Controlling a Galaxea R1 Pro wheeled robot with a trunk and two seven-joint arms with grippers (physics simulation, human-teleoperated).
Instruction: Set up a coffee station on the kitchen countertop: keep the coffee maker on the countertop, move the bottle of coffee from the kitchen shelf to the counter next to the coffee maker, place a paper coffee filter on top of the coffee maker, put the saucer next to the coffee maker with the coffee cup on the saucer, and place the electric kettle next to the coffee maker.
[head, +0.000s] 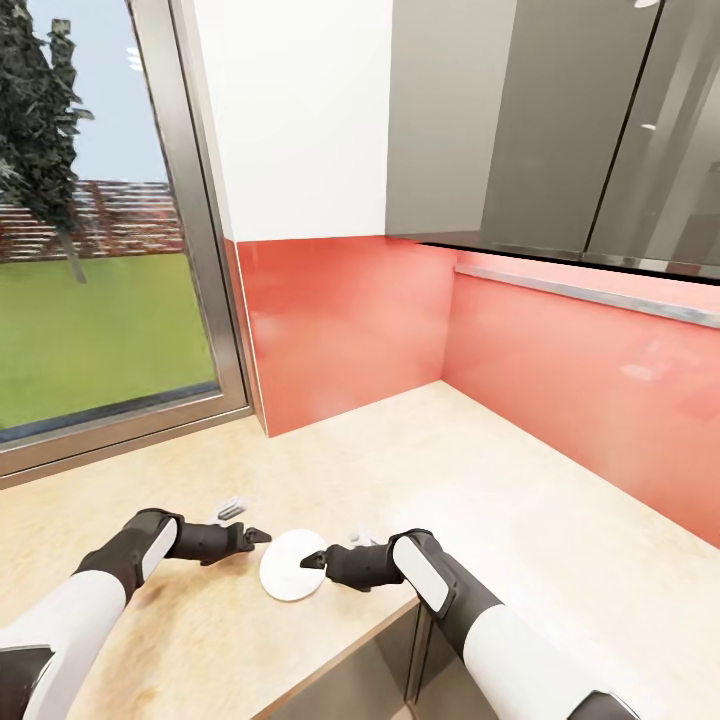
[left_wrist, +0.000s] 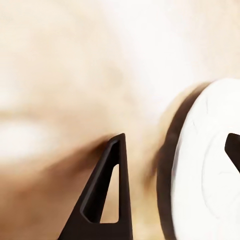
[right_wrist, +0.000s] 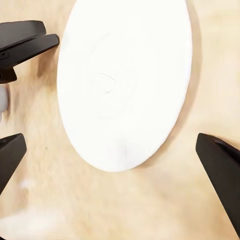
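Observation:
The white saucer (head: 290, 568) lies flat on the beige countertop (head: 480, 480) near its front edge. My right gripper (head: 315, 560) hovers open over the saucer's right rim. In the right wrist view its two black fingertips (right_wrist: 220, 170) stand wide apart with the saucer (right_wrist: 125, 85) between and beyond them. My left gripper (head: 258, 537) is low over the counter just left of the saucer, its fingers apart and holding nothing. The left wrist view shows one of its fingers (left_wrist: 107, 195) beside the saucer (left_wrist: 210, 165).
A small grey object (head: 232, 507) lies on the counter behind the left gripper. The red backsplash (head: 560, 370) forms a corner at the back, with grey wall cabinets (head: 560, 120) above. A large window (head: 90, 250) is at the left. The counter's front edge (head: 350, 640) steps in below the saucer.

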